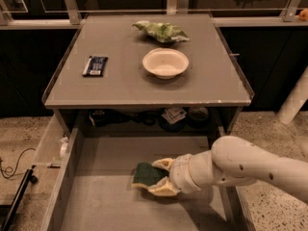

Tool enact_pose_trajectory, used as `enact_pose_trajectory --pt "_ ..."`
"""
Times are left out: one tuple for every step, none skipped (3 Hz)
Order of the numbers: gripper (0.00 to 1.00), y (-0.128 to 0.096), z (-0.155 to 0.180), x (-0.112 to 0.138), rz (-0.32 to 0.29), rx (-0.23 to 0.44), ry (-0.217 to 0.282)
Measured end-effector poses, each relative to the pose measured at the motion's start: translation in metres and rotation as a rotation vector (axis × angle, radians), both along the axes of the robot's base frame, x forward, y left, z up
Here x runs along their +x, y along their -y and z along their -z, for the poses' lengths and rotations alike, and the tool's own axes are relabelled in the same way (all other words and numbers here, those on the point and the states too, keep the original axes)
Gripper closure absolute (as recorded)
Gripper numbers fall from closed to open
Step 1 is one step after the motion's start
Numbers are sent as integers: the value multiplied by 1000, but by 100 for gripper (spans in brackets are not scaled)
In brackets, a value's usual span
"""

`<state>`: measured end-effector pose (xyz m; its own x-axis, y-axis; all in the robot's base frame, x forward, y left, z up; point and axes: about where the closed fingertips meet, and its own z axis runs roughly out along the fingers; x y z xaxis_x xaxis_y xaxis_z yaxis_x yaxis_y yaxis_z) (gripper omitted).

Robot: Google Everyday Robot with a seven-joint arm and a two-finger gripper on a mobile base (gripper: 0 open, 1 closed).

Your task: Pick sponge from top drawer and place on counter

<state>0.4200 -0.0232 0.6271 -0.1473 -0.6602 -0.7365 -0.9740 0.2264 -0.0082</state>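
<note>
The sponge [142, 171], dark green on top with a yellow edge, is held just above the floor of the open top drawer [108, 203], near its middle. My gripper [148, 176] reaches in from the right on a thick white arm. Its two pale fingers [162, 163] sit on the far and near sides of the sponge and touch it. The sponge is just lifted off the drawer bottom. The grey counter [120, 88] stands above and behind the drawer.
On the counter are a dark blue snack wrapper [95, 65] at the left, a white bowl [165, 62] in the middle and a crumpled green bag [161, 31] at the back. Dark items sit on the shelf under the counter. A black cable [14, 163] lies on the floor at left.
</note>
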Motion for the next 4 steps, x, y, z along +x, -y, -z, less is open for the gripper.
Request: enact_pose_trajectory --pt "100 22 -53 3 8 29 25" --pt "100 47 -98 11 30 52 44" --pt "100 72 -142 27 62 17 87" --pt "100 96 -183 56 103 -44 130"
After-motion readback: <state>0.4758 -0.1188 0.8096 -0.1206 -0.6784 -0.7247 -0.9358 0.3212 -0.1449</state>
